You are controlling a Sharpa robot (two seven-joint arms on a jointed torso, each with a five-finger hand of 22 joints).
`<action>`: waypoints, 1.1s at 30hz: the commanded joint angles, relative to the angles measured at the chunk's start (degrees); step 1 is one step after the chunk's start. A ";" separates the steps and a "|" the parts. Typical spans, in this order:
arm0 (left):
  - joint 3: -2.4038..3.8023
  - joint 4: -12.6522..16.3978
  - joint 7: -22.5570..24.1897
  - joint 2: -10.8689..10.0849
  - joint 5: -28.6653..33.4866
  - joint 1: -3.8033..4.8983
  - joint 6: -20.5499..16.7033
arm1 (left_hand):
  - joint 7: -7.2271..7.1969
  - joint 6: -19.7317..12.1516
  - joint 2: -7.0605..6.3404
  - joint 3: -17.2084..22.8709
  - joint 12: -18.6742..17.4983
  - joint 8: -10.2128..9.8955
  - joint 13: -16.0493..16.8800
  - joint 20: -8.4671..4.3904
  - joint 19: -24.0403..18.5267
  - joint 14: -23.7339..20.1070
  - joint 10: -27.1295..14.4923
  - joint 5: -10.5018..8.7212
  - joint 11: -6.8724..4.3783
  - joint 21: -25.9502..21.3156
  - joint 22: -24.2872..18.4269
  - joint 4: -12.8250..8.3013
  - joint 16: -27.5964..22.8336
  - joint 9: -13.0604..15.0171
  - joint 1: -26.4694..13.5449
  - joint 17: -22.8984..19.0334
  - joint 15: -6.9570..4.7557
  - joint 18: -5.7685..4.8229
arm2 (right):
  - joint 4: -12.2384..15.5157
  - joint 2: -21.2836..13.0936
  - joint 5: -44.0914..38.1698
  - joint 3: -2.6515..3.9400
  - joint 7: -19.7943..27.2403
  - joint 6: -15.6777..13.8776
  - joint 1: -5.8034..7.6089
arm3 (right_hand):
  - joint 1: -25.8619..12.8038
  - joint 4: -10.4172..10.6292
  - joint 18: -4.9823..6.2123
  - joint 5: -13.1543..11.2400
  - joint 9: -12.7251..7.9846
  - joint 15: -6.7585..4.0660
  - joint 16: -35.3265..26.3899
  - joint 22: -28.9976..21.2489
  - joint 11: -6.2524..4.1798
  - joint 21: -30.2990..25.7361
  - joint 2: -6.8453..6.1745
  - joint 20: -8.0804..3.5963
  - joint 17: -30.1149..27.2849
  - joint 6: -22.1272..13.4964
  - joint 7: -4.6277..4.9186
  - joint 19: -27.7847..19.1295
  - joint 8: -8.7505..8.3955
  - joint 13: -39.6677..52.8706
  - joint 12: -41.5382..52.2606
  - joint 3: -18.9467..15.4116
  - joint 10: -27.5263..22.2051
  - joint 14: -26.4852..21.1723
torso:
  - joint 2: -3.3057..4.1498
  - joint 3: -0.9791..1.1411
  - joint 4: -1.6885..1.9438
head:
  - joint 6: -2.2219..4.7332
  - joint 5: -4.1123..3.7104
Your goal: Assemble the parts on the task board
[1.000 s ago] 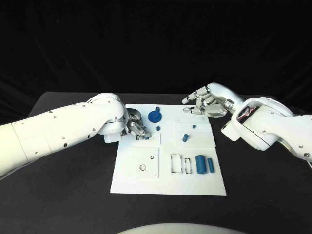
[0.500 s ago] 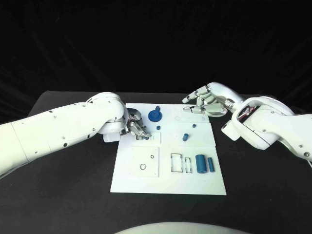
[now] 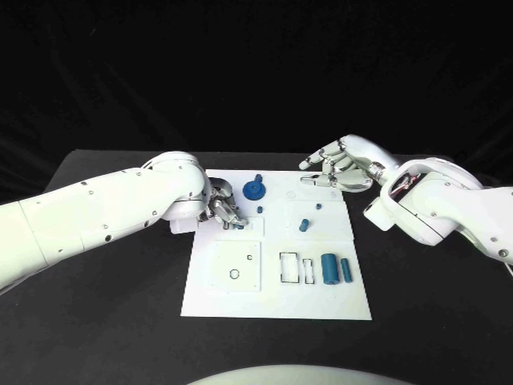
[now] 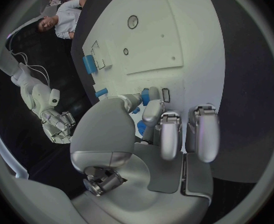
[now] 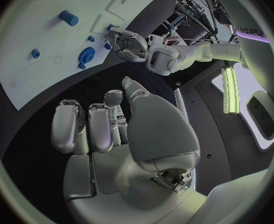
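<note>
Pinching a small blue part (image 4: 146, 95), the left hand (image 3: 220, 205) hovers over the task board (image 3: 277, 301). Right hand (image 3: 335, 170) hovers at the far edge, fingers loosely apart, holding nothing.

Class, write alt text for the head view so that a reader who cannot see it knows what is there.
A white task board lies on a black table between two white robot arms. The left hand hovers at the board's upper left edge; the right hand hovers at its upper right corner. Small blue parts are scattered on the board.
</note>
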 commanded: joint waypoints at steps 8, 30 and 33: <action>-0.56 -0.70 -0.63 1.13 -0.36 -0.13 1.79 | -0.39 0.33 1.12 9.24 -0.81 -0.37 -0.67 0.40 2.25 5.92 -0.10 0.39 -0.12 -0.33 8.53 -9.21 0.14 -0.10 -2.51 15.09 0.34 -0.64 | 0.19 -0.05 -0.42 0.00 -0.12 0.93 -0.04 | -0.70 0.26 0.14 0.20 0.07 0.02 -0.26 -0.07 -0.02 -0.41 0.19 0.13 -0.06 -0.10 0.15 -0.41 0.36 -0.03 0.07 -0.23 -0.15 2.41 | -0.04 0.02 0.02 | -0.22 -0.05; -0.70 -1.15 -2.88 2.31 -0.62 -0.13 0.73 | -1.56 3.99 2.58 0.71 1.78 -1.14 1.70 -0.30 3.29 5.92 2.56 0.14 -1.08 0.71 10.37 -5.37 0.14 -1.33 -9.90 15.09 -0.45 -1.06 | 0.47 -0.22 -0.28 0.00 -0.18 0.97 -0.04 | -0.85 0.42 0.15 0.19 0.08 0.03 -0.38 -0.14 -0.02 -0.45 0.23 0.13 -0.18 -0.10 0.13 -0.44 0.40 -0.06 0.05 -0.34 -0.15 2.39 | 0.00 -0.01 0.05 | -0.15 -0.19; -0.70 -1.20 -2.96 2.37 -0.63 -0.13 0.43 | -1.63 4.32 2.64 -0.44 1.95 -1.24 1.86 -0.37 3.40 5.92 2.75 0.11 -1.14 0.82 10.55 -4.61 0.14 -1.44 -10.75 15.09 -0.51 -1.11 | 0.51 -0.24 -0.28 0.00 -0.18 0.94 -0.04 | -0.85 0.42 0.15 0.19 0.08 0.03 -0.38 -0.14 -0.02 -0.45 0.23 0.13 -0.18 -0.10 0.13 -0.44 0.40 -0.06 0.05 -0.34 -0.15 2.39 | 0.00 -0.04 0.04 | -0.14 -0.20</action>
